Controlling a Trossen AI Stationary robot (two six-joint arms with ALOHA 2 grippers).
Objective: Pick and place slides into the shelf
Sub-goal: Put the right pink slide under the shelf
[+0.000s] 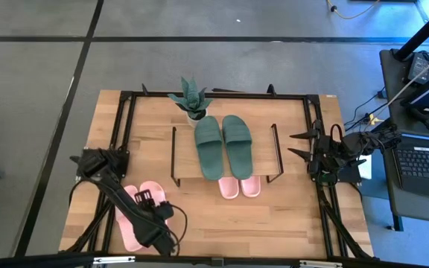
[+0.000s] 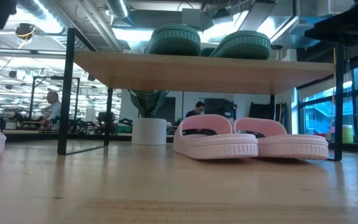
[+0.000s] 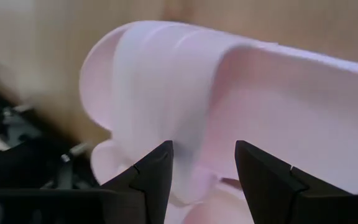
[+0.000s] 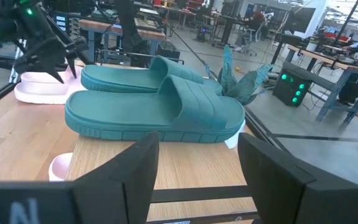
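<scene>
On the left side of the table, the left gripper [image 1: 149, 199] was down over the loose pink slides [image 1: 130, 223], the pair near the front left corner. Its two dark fingers [image 3: 159, 167] stood apart with the wide pink strap just ahead of them, and nothing was held between them yet (the wrist view was very close, so I could not tell if they touched the strap). This pair was well away from the shelf [image 1: 185, 158], so I think it was the only pair left to move. In the middle stood the shelf, with a small potted plant [image 1: 191, 98] just behind it. The dark green slides [image 1: 223, 145] lay side by side on its wooden top, so that pair looked done. The second pink slides [image 2: 248, 139] sat on the table under the top board, heels poking out the front, so they looked done too. On the right, the right gripper [image 1: 302, 145] waited beside the shelf, its fingers spread wide and empty, pointing at the green pair. Two pairs seemed finished and one was still to go.
</scene>
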